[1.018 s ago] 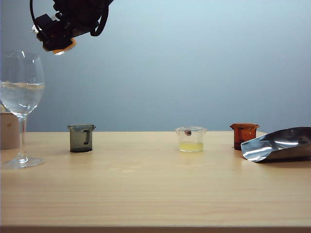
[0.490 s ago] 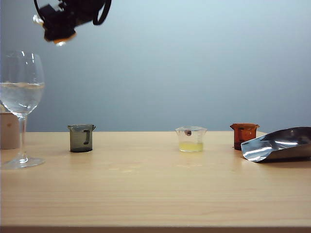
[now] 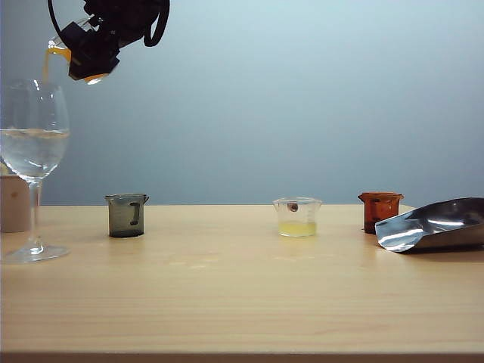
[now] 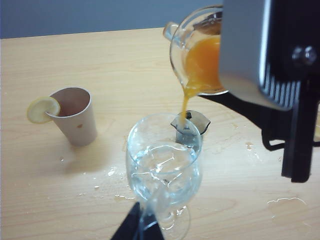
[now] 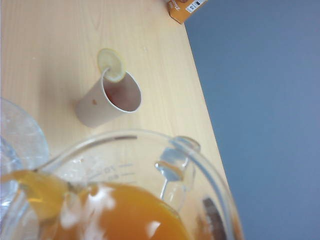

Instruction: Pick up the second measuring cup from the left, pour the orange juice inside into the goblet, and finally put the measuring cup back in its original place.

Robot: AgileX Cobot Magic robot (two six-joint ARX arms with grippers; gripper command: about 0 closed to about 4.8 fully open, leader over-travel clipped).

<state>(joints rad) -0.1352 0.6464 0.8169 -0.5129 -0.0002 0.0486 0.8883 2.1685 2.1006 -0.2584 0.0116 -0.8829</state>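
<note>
Pouring: right gripper (image 3: 89,53), jaws pinching the second measuring cup (image 4: 197,55), is tipping orange juice (image 4: 202,62) into the goblet (image 4: 164,165).
Tabletop (image 3: 242,287): is carrying the goblet at far left.
Left gripper (image 4: 137,227): jaws shut.

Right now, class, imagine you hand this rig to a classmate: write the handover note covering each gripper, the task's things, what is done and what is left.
Right gripper: shut on the measuring cup, raised and tilted over the goblet at the table's left end.
Left gripper: raised in front of the goblet; shut.
Orange juice: a thin stream falls from the spout into the goblet, which already holds clear liquid; most remains in the cup.
Done: pickup, tilt.
Left: finish pouring, then return the cup between the grey cup and the pale yellow one.
</note>
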